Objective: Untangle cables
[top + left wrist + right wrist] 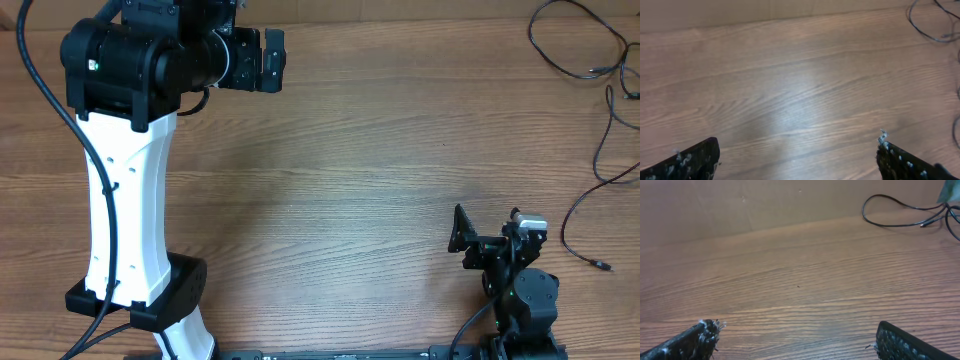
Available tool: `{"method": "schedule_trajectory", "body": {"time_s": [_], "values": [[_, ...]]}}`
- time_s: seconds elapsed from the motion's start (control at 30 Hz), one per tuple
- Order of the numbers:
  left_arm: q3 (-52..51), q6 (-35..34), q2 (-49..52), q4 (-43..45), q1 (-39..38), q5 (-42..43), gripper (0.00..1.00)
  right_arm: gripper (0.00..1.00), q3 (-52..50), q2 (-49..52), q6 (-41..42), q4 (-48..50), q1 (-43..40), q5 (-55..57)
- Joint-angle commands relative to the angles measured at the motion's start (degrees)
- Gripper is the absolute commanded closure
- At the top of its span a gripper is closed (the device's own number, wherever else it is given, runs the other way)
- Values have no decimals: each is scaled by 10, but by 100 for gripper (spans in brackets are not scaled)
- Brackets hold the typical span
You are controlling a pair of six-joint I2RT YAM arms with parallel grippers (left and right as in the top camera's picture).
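Observation:
The cables are thin black cords lying in loose strands at the table's far right. One loop [566, 48] lies at the top right, and another strand [598, 150] runs down to a small plug [601, 265]. My left gripper [271, 60] hovers open at the top left, far from them. In the left wrist view its fingers [696, 160] stand wide apart over bare wood, with a cable loop [926, 31] at the top right. My right gripper [495, 230] is open low at the bottom right. Beyond its spread fingertips [904, 344], a cable loop [888, 211] lies far ahead.
The wooden table [350, 180] fills the scene. The left arm's white column [125, 210] and base stand at the left. The right arm's base [525, 300] sits at the front edge. A brown wall [765, 202] rises behind the table.

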Motion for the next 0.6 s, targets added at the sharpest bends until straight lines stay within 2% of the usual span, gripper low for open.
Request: {"method": "schedule_trajectory", "body": {"time_s": [0.0,0.07,0.2,0.33,0.57], "values": [[2,22,-1,22,-6,-32,0,0,8,1,0,-10,1,15],[2,40,-1,49,-3,-37,0,0,8,1,0,-10,1,15],[-24,125,-35,134,-9,-51,0,0,8,1,0,-10,1,15],[-109,133,-110,187,-11,-63,0,0,8,1,0,-10,1,15],[-432,127,-315,334,-11,-76,0,0,8,0,0,-10,1,15]]}}
